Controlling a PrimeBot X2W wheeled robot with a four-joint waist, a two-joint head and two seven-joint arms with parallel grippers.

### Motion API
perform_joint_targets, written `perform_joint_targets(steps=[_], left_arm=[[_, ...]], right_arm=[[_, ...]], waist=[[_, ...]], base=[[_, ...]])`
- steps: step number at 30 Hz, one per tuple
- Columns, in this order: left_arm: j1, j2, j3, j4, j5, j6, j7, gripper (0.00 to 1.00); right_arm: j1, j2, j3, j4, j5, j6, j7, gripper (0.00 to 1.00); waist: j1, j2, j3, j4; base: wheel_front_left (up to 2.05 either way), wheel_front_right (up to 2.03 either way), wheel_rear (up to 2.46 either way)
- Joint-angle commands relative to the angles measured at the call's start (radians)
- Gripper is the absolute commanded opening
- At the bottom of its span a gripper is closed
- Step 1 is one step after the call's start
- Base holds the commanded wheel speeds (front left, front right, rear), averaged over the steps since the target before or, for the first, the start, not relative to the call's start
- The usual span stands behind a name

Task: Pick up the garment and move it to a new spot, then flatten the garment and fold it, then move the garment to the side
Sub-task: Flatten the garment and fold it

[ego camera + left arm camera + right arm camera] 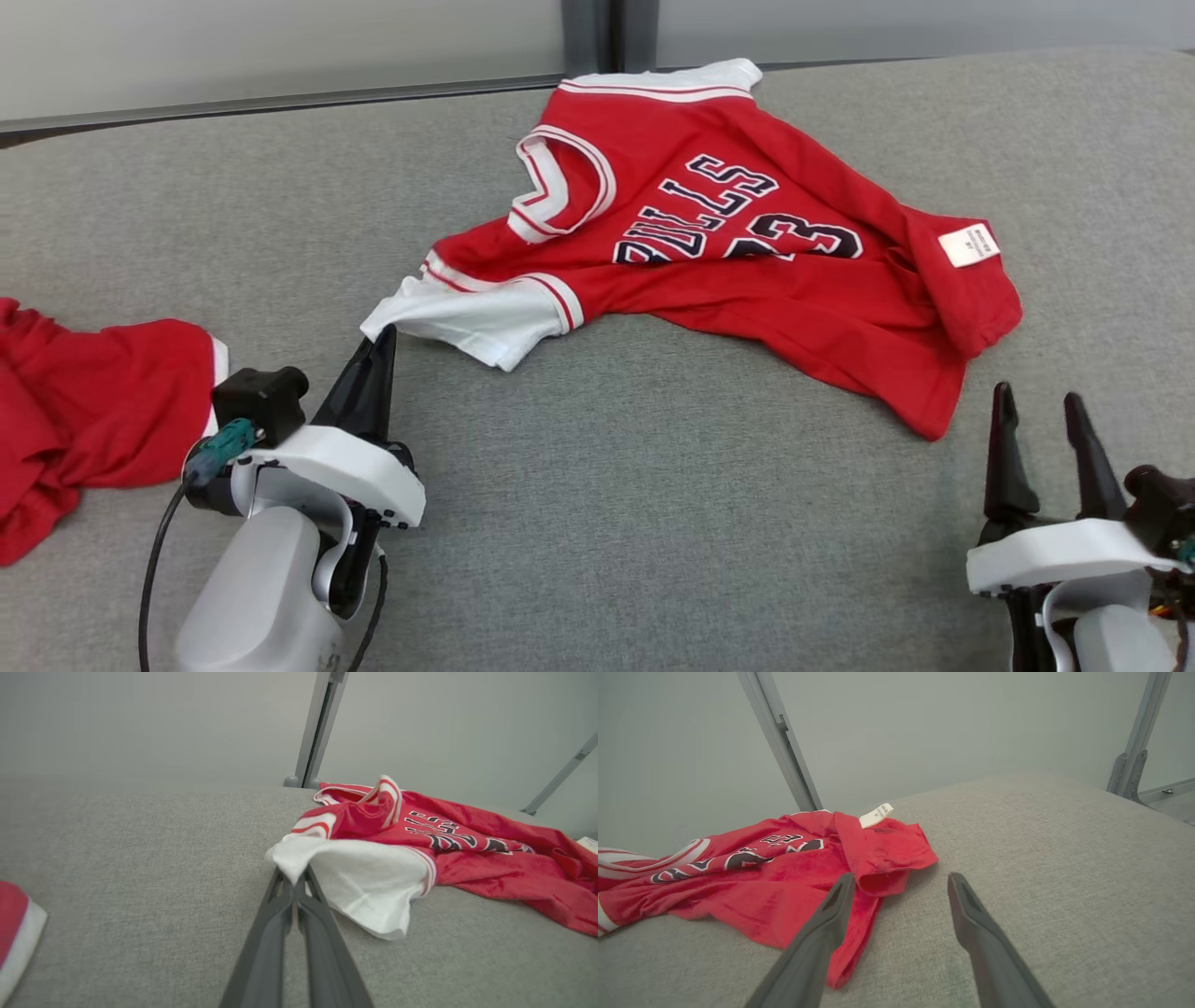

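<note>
Left gripper (383,338) has its two fingers pressed together, pinching the corner of the near white sleeve (359,882) of the jersey (747,233). Right gripper (1038,406) has its fingers spread apart with nothing between them, parked just short of the jersey's red hem.

Quick count: two grippers, two red garments, one white tag (968,245). The jersey lies rumpled, lettering up, across the far middle of the grey cushion (653,523). Its other white sleeve (709,77) sits right at the cushion's back edge. The second garment (84,420) is bunched at the left edge of the head view, just beside the left arm and well apart from the jersey.

Room-wise, there's a wide bare stretch of grey between the two grippers in front, plus more bare cushion right of the hem.
</note>
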Motion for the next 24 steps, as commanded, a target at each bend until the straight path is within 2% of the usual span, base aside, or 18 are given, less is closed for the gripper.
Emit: perform_joint_targets(steps=[1,11,24], left_arm=[[0.017,0.006,0.009,-0.037,-0.007,-0.001,-0.004,0.0],[0.122,-0.012,0.081,-0.273,0.016,-0.001,-0.004,0.0],[0.163,-0.027,0.059,-0.317,0.026,-0.001,-0.003,0.0]], right_arm=[[0.003,-0.002,0.006,0.02,0.01,0.0,0.005,1.0],[-0.011,-0.002,0.063,0.176,0.101,0.0,0.021,1.0],[-0.085,-0.002,0.048,0.363,0.151,0.0,0.022,1.0]], waist=[[0.0,0.0,-0.01,0.015],[0.0,0.0,-0.051,0.094],[0.0,0.0,-0.065,0.143]], base=[[0.0,0.0,0.0],[0.0,0.0,0.0],[0.0,0.0,0.0]])
